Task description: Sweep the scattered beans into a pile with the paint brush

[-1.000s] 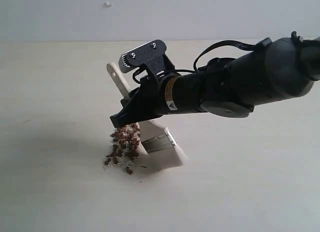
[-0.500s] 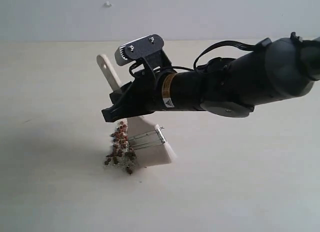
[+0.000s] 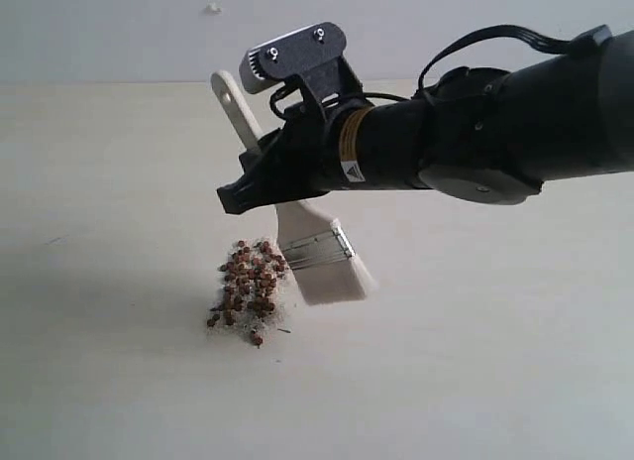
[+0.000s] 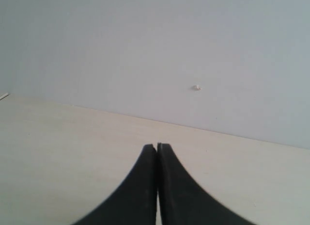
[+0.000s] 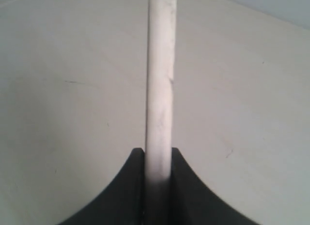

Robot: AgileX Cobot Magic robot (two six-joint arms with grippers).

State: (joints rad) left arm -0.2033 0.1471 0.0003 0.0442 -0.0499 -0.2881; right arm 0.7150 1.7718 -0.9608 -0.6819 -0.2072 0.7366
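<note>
The right claw (image 3: 248,187) is closed narrowly on the pale handle of the brush (image 3: 315,250), which is pinched between the two black jaws in the right wrist view. The handle end with its hole is seen sticking up behind the claw, while the ferrule and cream bristles are pointed down and away from it at a slant. The bristles are held just beside the beans (image 3: 248,287), on their right in the exterior view. Whether the bristle tips are touching the desk (image 3: 475,361) cannot be told. The beans are found in one compact cluster on the desk, directly below the claw, with fine off-white crumbs (image 3: 269,303) mixed among them. A few single beans are seen slightly apart at the near, lower edge of the cluster, but none is seen scattered further out. The task is therefore judged to be nearly or wholly done. At most, a short stroke is thought to be left, to draw those loose edge beans in. The left claw (image 4: 156,152) is pressed fully together with nothing between its jaws. It is shown over bare desk, facing a plain wall (image 4: 145,40). No container is seen in any view, so nothing is held in one. The beans are lying straight on the desk surface.
</note>
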